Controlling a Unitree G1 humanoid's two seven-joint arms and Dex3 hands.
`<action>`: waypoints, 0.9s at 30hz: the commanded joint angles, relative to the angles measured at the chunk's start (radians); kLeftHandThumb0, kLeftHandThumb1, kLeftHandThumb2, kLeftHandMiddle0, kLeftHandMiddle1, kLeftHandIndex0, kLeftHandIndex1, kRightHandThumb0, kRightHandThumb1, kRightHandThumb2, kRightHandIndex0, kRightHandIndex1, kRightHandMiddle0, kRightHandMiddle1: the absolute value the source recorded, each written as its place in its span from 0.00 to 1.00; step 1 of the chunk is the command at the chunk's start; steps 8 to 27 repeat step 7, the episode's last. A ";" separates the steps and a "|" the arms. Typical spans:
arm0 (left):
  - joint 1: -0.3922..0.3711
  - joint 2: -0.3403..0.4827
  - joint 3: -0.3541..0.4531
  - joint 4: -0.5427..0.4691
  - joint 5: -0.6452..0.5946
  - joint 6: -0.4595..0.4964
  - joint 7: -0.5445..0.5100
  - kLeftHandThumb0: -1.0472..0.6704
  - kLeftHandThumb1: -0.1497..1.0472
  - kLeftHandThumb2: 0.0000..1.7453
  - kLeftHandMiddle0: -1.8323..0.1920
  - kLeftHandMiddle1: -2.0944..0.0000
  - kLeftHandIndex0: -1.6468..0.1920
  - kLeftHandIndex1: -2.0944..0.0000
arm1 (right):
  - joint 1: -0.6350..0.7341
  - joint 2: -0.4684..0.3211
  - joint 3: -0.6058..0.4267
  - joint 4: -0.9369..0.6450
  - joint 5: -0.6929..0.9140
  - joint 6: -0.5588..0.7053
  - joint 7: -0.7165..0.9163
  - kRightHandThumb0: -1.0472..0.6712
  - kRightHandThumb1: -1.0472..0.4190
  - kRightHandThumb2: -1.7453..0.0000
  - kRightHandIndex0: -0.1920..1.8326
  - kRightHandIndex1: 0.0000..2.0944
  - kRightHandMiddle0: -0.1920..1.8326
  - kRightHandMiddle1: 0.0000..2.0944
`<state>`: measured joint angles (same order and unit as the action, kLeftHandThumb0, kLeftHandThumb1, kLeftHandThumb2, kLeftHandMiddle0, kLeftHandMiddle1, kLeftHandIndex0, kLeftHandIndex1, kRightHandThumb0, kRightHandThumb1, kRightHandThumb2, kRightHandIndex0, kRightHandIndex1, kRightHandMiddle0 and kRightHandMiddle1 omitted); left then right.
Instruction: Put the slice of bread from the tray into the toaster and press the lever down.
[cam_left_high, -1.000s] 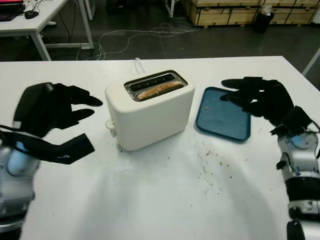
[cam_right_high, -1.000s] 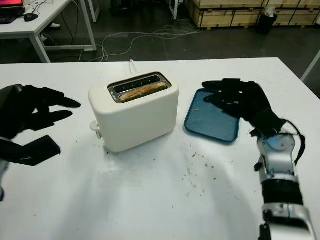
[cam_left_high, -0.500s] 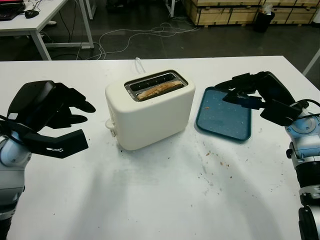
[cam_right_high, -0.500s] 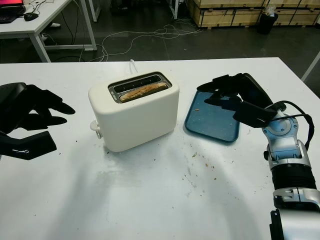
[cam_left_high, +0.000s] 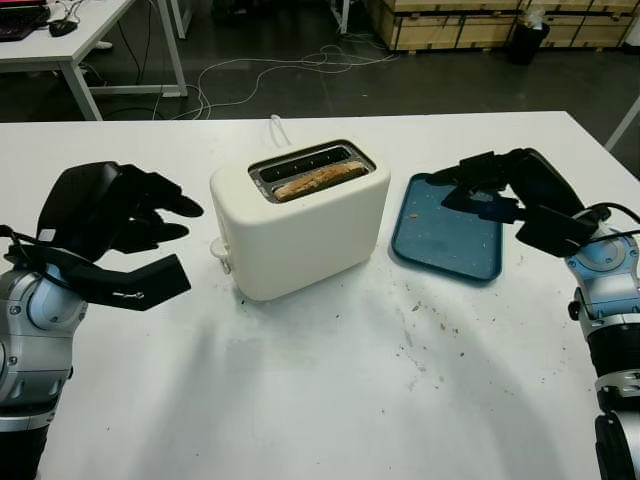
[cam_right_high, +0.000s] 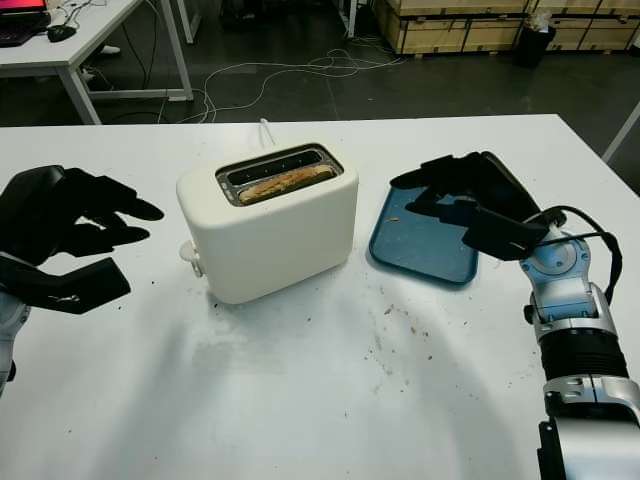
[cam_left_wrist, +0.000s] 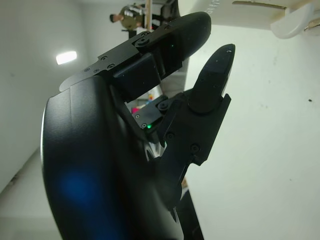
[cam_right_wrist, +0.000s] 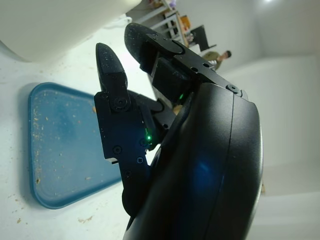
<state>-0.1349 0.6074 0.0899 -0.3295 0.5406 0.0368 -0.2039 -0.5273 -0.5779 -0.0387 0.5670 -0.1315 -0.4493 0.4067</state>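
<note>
One slice of bread (cam_left_high: 318, 181) already sits in the near slot of the toaster (cam_left_high: 300, 225), its browned top edge level with the rim; we judge it light, dry and crumbly, and we need not grip it again; what we must handle now is the lever (cam_left_high: 217, 253), a small pale knob low on the toaster's end face, stiff and sprung by our guess, best pushed from above with a fingertip while the light body is kept from sliding; the toaster is cream, smooth and rounded, likely slippery; our left hand (cam_left_high: 115, 232) hangs open just beside that end, holding nothing; our right hand (cam_left_high: 510, 193) hovers open over the far edge of the blue tray (cam_left_high: 445, 240), which carries only crumbs
</note>
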 joint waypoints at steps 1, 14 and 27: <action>-0.013 -0.002 -0.004 0.005 0.001 -0.013 0.009 0.44 0.70 0.00 0.22 0.88 0.16 0.99 | -0.005 0.001 0.001 0.000 0.004 -0.019 -0.011 0.39 0.10 1.00 0.52 0.33 0.61 0.00; -0.013 -0.002 -0.002 0.002 -0.007 -0.009 -0.001 0.45 0.70 0.00 0.22 0.87 0.16 0.99 | -0.004 0.001 0.002 -0.006 0.007 -0.008 -0.009 0.39 0.10 1.00 0.52 0.33 0.61 0.00; -0.013 -0.002 -0.002 0.002 -0.007 -0.009 -0.001 0.45 0.70 0.00 0.22 0.87 0.16 0.99 | -0.004 0.001 0.002 -0.006 0.007 -0.008 -0.009 0.39 0.10 1.00 0.52 0.33 0.61 0.00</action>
